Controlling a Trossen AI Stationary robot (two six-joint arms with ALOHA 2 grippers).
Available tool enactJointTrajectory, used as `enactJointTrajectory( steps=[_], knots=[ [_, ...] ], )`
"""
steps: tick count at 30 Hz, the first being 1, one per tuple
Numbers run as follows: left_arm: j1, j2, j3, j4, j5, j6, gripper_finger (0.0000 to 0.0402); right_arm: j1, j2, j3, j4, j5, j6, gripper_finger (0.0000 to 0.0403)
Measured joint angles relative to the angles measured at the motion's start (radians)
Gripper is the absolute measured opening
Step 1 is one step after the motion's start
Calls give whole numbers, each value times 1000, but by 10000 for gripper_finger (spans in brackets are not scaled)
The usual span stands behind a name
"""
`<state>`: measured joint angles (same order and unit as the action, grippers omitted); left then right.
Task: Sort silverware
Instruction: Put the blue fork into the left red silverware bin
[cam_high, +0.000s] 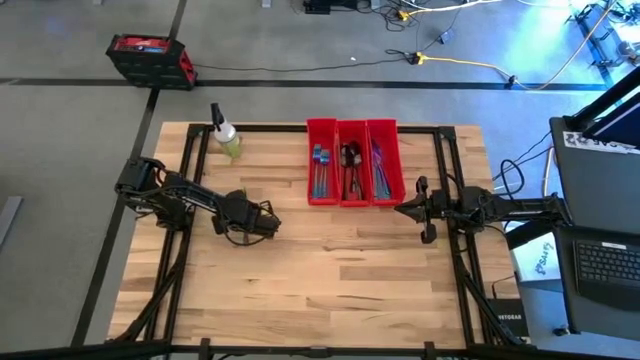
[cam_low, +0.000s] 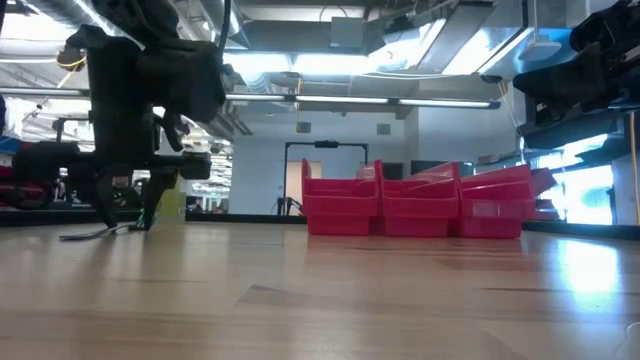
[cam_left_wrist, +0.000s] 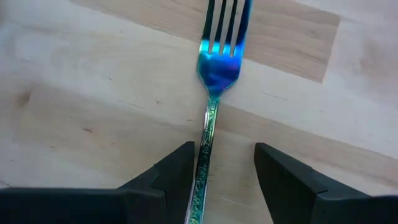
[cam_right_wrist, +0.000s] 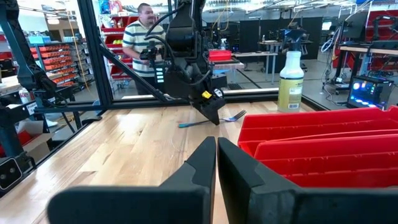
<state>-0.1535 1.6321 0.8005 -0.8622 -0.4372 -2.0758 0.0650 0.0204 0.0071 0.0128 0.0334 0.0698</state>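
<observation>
An iridescent blue-teal fork (cam_left_wrist: 217, 68) lies flat on the wooden table, also seen in the right wrist view as the fork (cam_right_wrist: 233, 116). My left gripper (cam_left_wrist: 224, 168) is open and low over it, with one finger on each side of the handle, left of the table's middle (cam_high: 268, 222). My right gripper (cam_right_wrist: 216, 155) is shut and holds nothing. It hovers just right of the red bins (cam_high: 408, 210). More blue and dark silverware (cam_high: 320, 165) lies inside the bins. My left gripper comes at the fork's handle (cam_left_wrist: 205, 149) from above, fingers across it. One finger (cam_left_wrist: 177, 171) stands right against the handle, the other is apart from it. Whether that finger touches the handle I cannot tell. The fork rests flat on the table.
Three long red bins (cam_high: 350, 130) stand side by side at the table's far middle. A spray bottle with yellowish liquid (cam_high: 226, 138) stands at the far left. A black frame (cam_high: 445, 130) runs around the tabletop. A person (cam_right_wrist: 142, 43) stands beyond the table's left side.
</observation>
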Motion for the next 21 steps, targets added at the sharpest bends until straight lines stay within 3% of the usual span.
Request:
enactJointTrajectory(
  steps=[8, 17, 21],
  knots=[
    [9, 0, -2, -29, -4, 31, 150, 0, 0, 0, 0, 0, 0, 1],
    [35, 0, -3, -37, 19, 70, 58, 0, 0, 0, 0, 0, 0, 1],
    [38, -1, -4, -7, 18, 117, 39, 0, 0, 0, 0, 0, 0, 1]
  ],
)
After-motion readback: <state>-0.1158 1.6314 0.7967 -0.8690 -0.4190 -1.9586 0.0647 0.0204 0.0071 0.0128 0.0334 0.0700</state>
